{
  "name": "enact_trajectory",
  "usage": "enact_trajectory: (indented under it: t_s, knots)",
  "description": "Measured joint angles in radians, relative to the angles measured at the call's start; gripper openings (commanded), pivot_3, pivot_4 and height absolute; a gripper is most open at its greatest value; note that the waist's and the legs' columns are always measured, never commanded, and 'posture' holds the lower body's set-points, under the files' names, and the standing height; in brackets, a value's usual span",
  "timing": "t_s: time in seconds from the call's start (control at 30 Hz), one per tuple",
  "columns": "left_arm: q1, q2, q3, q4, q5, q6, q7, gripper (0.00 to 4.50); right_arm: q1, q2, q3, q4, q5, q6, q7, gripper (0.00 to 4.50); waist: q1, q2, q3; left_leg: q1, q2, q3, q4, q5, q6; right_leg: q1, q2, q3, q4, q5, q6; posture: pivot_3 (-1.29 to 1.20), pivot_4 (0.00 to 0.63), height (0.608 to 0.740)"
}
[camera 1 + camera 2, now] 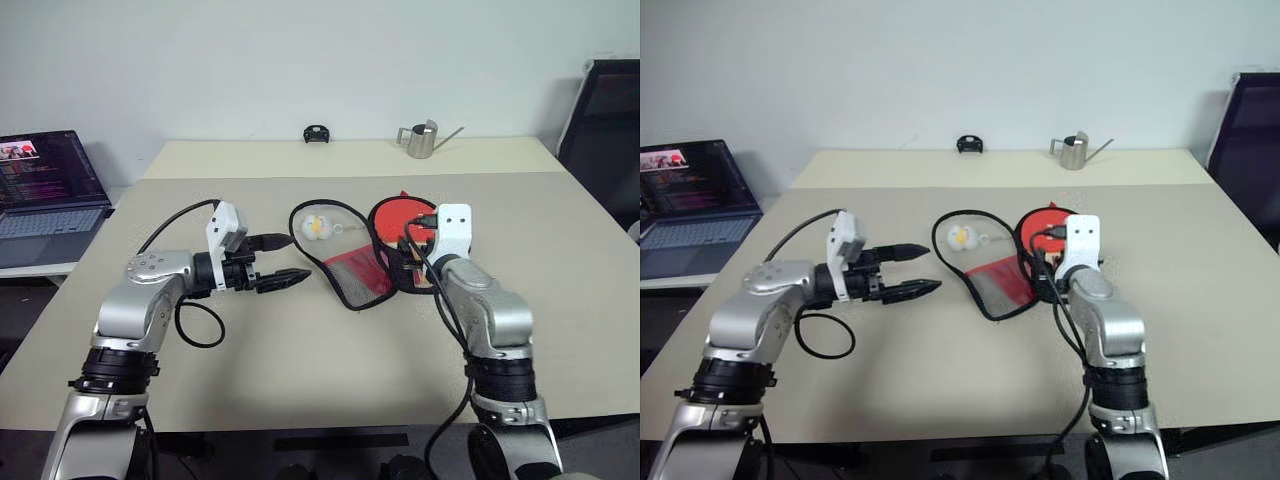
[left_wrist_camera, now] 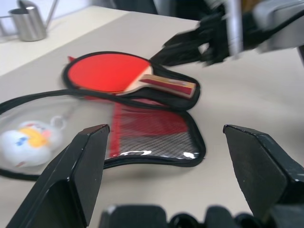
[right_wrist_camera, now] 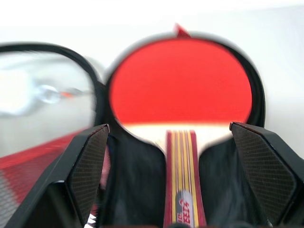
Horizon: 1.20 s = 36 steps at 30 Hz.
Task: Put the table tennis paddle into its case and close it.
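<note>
Paddle placement looks done: the round red rubber-faced table tennis paddle (image 2: pixel 110 72) lies in the open black-edged fabric case (image 2: pixel 156 137), whose mesh flap lies open toward nine o'clock. Both the left gripper (image 1: pixel 282 262) and the right gripper (image 3: pixel 168 166) have their fingers spread, grasping nothing. Best next: pinch the flap's rim and fold it over squarely before zipping.

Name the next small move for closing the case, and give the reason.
Probably bring the open left end effector to the red mesh-pocketed flap and fold it over the round red rubber-faced paddle. The paddle already lies in the black half of the case, the flap lies spread flat on the table beside it, and the right end effector is open, holding nothing.
</note>
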Motion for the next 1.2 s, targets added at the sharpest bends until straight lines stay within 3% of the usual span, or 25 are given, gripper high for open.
enact_trajectory:
  t_s: [0.27, 0.37, 0.5, 0.73, 1.2]
  knots:
    - [0.018, -0.005, 0.005, 0.131, 0.091, -0.077, 0.094, 4.21, 0.04, -0.314, -0.052, -0.083, 0.202, 0.109, 0.346, 4.47, 0.005, 0.0, 0.0, 0.0, 0.0, 0.0, 0.0, -0.001, 0.001, 0.001, 0.0, -0.001, 0.0, 0.0, 0.0, 0.0, 0.15, 0.74]
    - [0.017, -0.005, 0.001, 0.19, 0.134, -0.108, 0.121, 4.21, 0.042, -0.455, -0.053, -0.091, 0.24, 0.091, 0.471, 4.47, 0.005, 0.0, 0.0, 0.0, 0.0, 0.0, 0.0, -0.001, 0.001, 0.001, 0.0, -0.001, 0.0, 0.0, 0.0, 0.0, 0.15, 0.74]
    - [0.015, -0.01, -0.004, 0.234, 0.163, -0.13, 0.127, 4.21, 0.043, -0.564, -0.055, -0.09, 0.287, 0.041, 0.604, 4.47, 0.006, -0.001, 0.0, 0.0, 0.0, 0.0, 0.001, -0.001, 0.002, 0.001, 0.0, -0.001, 0.0, 0.0, 0.0, 0.0, 0.15, 0.74]
    - [-0.008, -0.039, -0.017, 0.277, 0.196, -0.159, 0.142, 4.21, 0.039, -0.665, -0.054, -0.057, 0.308, -0.048, 0.727, 4.47, 0.016, -0.001, 0.0, 0.0, 0.0, 0.0, 0.001, -0.001, 0.002, 0.001, 0.0, -0.001, 0.0, 0.0, 0.0, 0.0, 0.15, 0.74]
    - [-0.167, -0.172, -0.062, 0.58, 0.29, -0.288, 0.193, 4.21, 0.09, -0.737, -0.096, -0.071, 0.342, -0.085, 0.761, 4.47, 0.028, -0.003, 0.0, -0.001, 0.0, 0.0, 0.002, -0.001, 0.001, 0.001, -0.001, -0.003, 0.0, 0.0, 0.0, 0.0, 0.15, 0.74]
